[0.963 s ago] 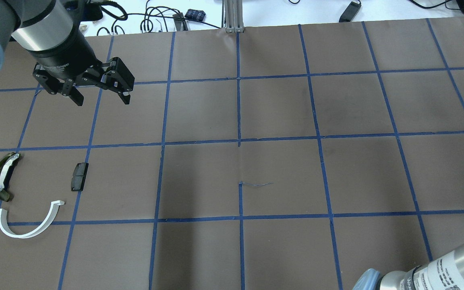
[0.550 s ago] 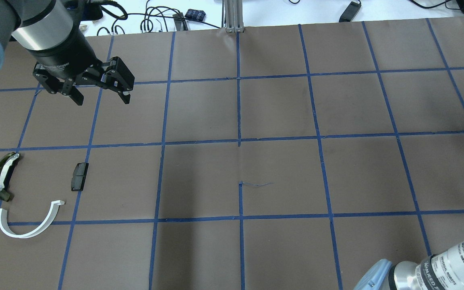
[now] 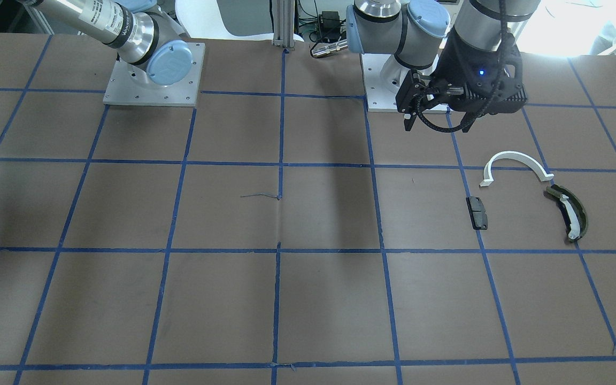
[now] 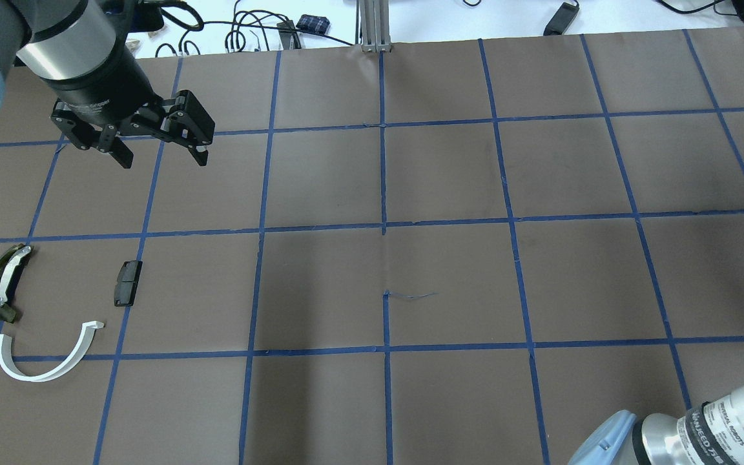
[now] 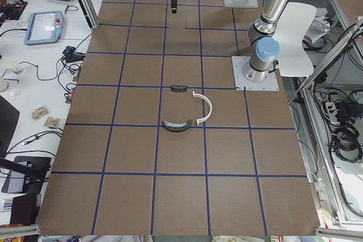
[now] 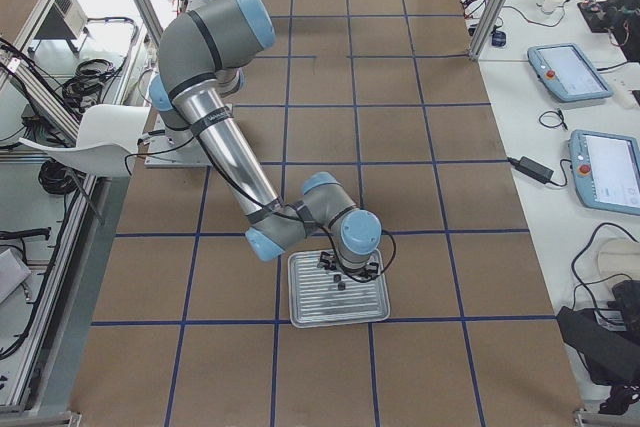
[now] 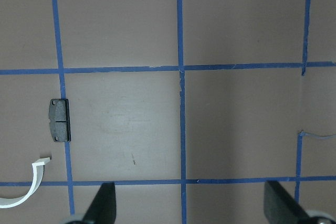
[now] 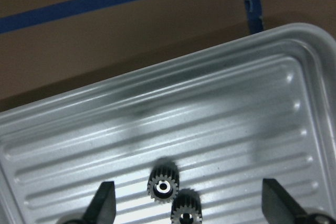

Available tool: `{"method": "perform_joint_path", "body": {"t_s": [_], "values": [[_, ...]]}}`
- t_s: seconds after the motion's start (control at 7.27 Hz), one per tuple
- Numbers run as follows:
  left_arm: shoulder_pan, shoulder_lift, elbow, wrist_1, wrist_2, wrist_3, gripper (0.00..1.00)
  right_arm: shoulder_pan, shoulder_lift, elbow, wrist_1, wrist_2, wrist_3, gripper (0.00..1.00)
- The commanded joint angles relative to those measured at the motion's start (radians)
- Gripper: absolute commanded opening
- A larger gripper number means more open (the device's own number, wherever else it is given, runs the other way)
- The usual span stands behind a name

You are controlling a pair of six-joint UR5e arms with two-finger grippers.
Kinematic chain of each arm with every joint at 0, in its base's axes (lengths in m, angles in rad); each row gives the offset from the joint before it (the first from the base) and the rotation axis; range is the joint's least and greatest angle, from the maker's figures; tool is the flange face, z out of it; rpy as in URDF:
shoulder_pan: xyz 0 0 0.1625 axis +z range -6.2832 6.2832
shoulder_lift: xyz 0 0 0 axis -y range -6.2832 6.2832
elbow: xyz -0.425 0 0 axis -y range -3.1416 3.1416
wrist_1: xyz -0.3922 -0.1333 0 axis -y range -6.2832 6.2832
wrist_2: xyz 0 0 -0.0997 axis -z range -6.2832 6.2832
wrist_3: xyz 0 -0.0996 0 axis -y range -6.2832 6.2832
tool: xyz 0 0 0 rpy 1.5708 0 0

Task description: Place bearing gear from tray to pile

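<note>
The pile lies at the table's left: a white half-ring (image 4: pixel 46 358), a black block (image 4: pixel 127 283) and an olive curved piece (image 4: pixel 4 283). It also shows in the front view, with the white half-ring (image 3: pixel 516 162) there. My left gripper (image 4: pixel 163 158) hangs open and empty beyond the pile; its wrist view shows the black block (image 7: pixel 59 120). My right gripper (image 8: pixel 189 205) is open above a ribbed metal tray (image 8: pixel 210 108), which holds two small dark bearing gears (image 8: pixel 163 185), (image 8: pixel 185 212) side by side between its fingers. The right view shows the tray (image 6: pixel 338 309) under that gripper.
An aluminium post (image 4: pixel 375 26) and cables stand at the table's far edge. Both arm bases (image 3: pixel 153 75), (image 3: pixel 393 85) are bolted at the robot side. Blue tape lines grid the brown table. Pendants lie on a side bench (image 5: pixel 42 26).
The right arm's elbow has slid right and up at the overhead view's bottom corner. The left gripper and the pile have hardly moved.
</note>
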Motion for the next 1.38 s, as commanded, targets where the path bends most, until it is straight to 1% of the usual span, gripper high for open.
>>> {"method": "perform_joint_path", "body": {"t_s": [0.0, 0.14, 0.28, 0.55, 0.69, 0.96, 1.24], "values": [[0.000, 0.000, 0.001, 0.000, 0.000, 0.000, 1.00, -0.002, 0.005, 0.028, -0.012, -0.003, -0.025, 0.93], [0.000, 0.000, 0.001, 0.000, 0.000, 0.000, 1.00, -0.005, 0.004, 0.026, -0.017, -0.009, -0.011, 0.89], [0.000, 0.000, 0.002, 0.000, 0.000, 0.000, 1.00, -0.011, 0.005, 0.029, -0.032, -0.011, -0.008, 0.79], [0.000, 0.001, -0.001, 0.000, 0.000, 0.000, 1.00, -0.013, 0.007, 0.031, -0.032, -0.011, 0.015, 0.49], [0.000, 0.001, -0.001, 0.000, 0.000, 0.000, 1.00, -0.013, 0.009, 0.032, -0.034, -0.011, 0.012, 0.31], [0.000, 0.001, 0.001, 0.001, 0.000, 0.000, 1.00, -0.013, 0.010, 0.037, -0.043, -0.026, 0.020, 0.00], [0.000, 0.001, 0.002, 0.001, 0.000, 0.000, 1.00, -0.007, -0.017, 0.035, 0.007, -0.026, 0.117, 0.00]]}}
